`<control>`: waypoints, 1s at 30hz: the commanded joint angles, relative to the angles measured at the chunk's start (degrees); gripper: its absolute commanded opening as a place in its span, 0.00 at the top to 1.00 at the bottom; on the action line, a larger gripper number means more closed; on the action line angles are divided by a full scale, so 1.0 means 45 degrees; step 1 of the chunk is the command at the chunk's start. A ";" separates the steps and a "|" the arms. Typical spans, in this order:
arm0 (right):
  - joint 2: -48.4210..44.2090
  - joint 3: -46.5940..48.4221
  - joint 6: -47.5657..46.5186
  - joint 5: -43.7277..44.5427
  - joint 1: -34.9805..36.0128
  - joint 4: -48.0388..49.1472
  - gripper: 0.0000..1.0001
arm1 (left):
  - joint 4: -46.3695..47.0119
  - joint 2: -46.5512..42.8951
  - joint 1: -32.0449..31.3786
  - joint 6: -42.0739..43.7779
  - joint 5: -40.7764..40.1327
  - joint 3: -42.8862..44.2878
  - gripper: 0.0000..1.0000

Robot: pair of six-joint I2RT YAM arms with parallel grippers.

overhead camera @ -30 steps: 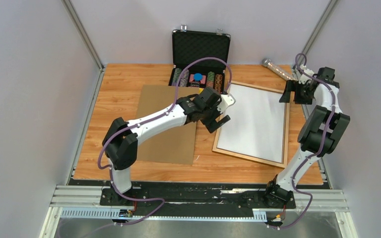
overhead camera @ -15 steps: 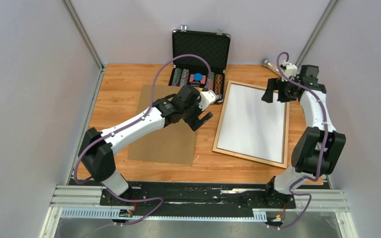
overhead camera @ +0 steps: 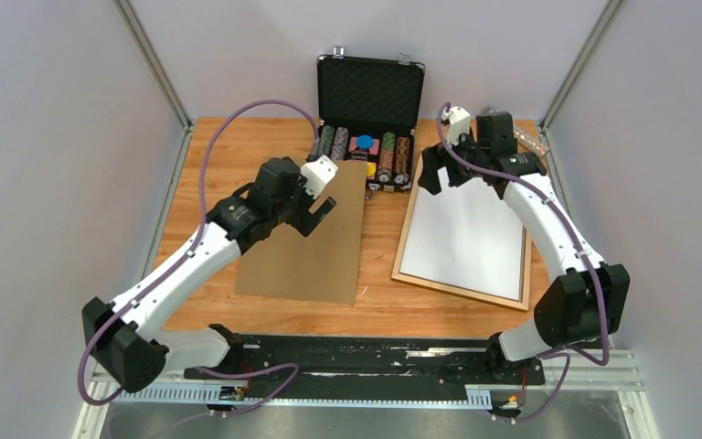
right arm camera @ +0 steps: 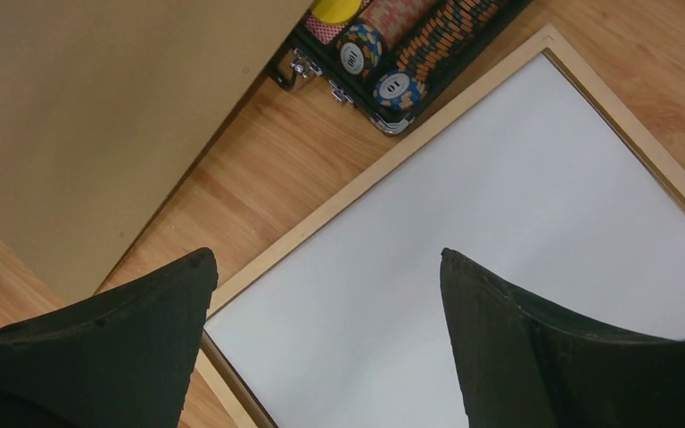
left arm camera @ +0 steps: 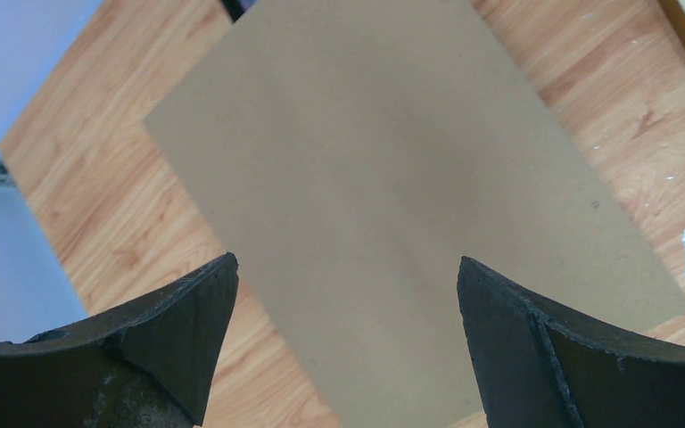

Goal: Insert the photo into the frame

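The frame [overhead camera: 405, 233], a thin light-wood rectangle, lies flat at the right of the table. The photo [overhead camera: 466, 229] lies inside it with its plain white back up; its printed side is hidden. My right gripper [overhead camera: 441, 176] hangs open over the frame's far left corner. In the right wrist view its empty fingers [right arm camera: 325, 252] straddle the photo [right arm camera: 517, 205] and the frame rail [right arm camera: 339, 201]. My left gripper [overhead camera: 317, 217] stands open and empty above the brown backing panel [overhead camera: 306, 256]; the left wrist view shows its fingers [left arm camera: 346, 260] spread over that panel [left arm camera: 392, 160].
An open black poker-chip case [overhead camera: 370, 91] stands at the back centre, its chips next to the frame's far corner [right arm camera: 392, 53]. A silvery cylinder [overhead camera: 535, 142] lies at the back right, mostly behind the right arm. Grey walls close in both sides.
The left arm pulled back leftward from the frame's left rail to over the backing panel. The right arm swung left from the frame's right rail to its far left corner, jaws a little wider.
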 commanded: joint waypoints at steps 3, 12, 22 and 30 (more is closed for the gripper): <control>-0.0497 0.0655 0.0041 0.1396 0.1549 0.0593 0.07 | -0.0731 -0.2031 0.0596 0.0511 -0.1112 -0.0173 0.00; -0.1976 -0.0855 0.0134 0.2953 0.2490 0.0779 0.06 | -0.1829 -0.3775 0.1414 0.0143 -0.1584 -0.0461 0.00; -0.4529 -0.3269 -0.0626 0.3443 0.2548 0.0863 0.05 | -0.1634 -0.3924 0.3362 -0.0419 -0.1580 -0.0781 0.00; -0.4400 -0.3312 -0.0368 0.2043 0.2543 0.1055 0.05 | -0.0071 -0.3259 0.5947 -0.0058 0.0228 -0.1456 0.00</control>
